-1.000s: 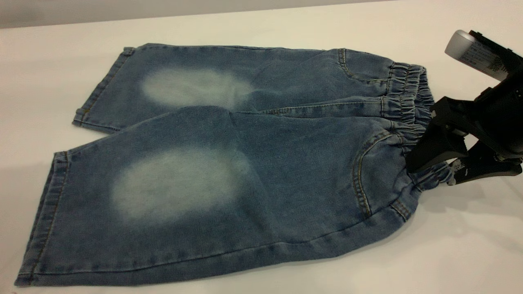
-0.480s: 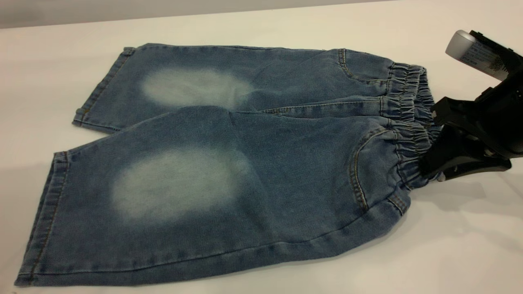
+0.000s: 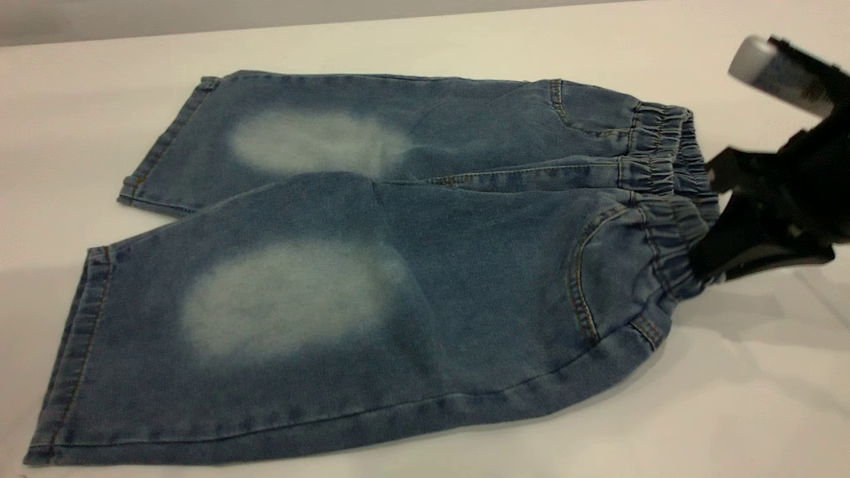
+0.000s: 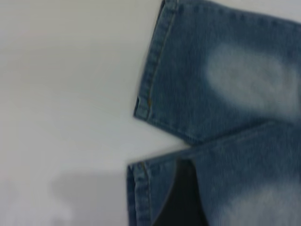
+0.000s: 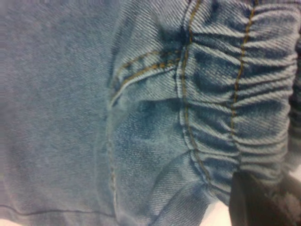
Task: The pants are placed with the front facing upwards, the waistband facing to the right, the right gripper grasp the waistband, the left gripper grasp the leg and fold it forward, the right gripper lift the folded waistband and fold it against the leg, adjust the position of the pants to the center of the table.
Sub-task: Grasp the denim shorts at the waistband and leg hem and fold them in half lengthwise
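Since a second ago the right gripper (image 3: 705,262) has closed up and the near corner of the waistband (image 3: 671,219) has come up off the table (image 3: 425,40) with it, shifted a bit to the left.

Going left to right: the pants (image 3: 345,265) lie front-up and mostly flat, leg hems at the left end, pale knee patches in the middle, gathered waistband at the right end. The left gripper (image 4: 181,197) shows only as a dark finger in the left wrist view, over the hem of the near leg; can't tell if it's open or closed. Far right, the right gripper is clamped on the near part of the waistband, its jaws pinched on the ruffled denim.
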Controlling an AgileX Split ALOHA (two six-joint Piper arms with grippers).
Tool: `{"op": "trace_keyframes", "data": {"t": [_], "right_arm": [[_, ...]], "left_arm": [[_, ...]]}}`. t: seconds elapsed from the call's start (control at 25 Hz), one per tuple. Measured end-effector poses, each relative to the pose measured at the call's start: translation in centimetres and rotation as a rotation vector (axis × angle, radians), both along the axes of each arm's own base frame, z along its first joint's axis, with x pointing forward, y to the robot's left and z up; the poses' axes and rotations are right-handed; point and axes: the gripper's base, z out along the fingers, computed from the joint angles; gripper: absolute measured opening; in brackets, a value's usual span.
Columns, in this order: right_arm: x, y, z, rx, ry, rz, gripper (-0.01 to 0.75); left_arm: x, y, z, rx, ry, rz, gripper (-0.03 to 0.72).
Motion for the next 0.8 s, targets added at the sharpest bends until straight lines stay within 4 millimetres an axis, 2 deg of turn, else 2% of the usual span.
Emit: {"op": "trace_keyframes", "data": {"t": [0.44, 0.8], "right_arm": [[-0.1, -0.3, 3.7, -0.034, -0.076, 0.020, 0.029], [-0.1, -0.3, 4.1, -0.041, -0.096, 0.028, 0.029]], "left_arm": [[-2.6, 0.0, -1.5, 0.044, 0.325, -0.081, 0.540], [-3.7, -0.1, -2.6, 0.074, 0.527, -0.156, 0.540]]}}
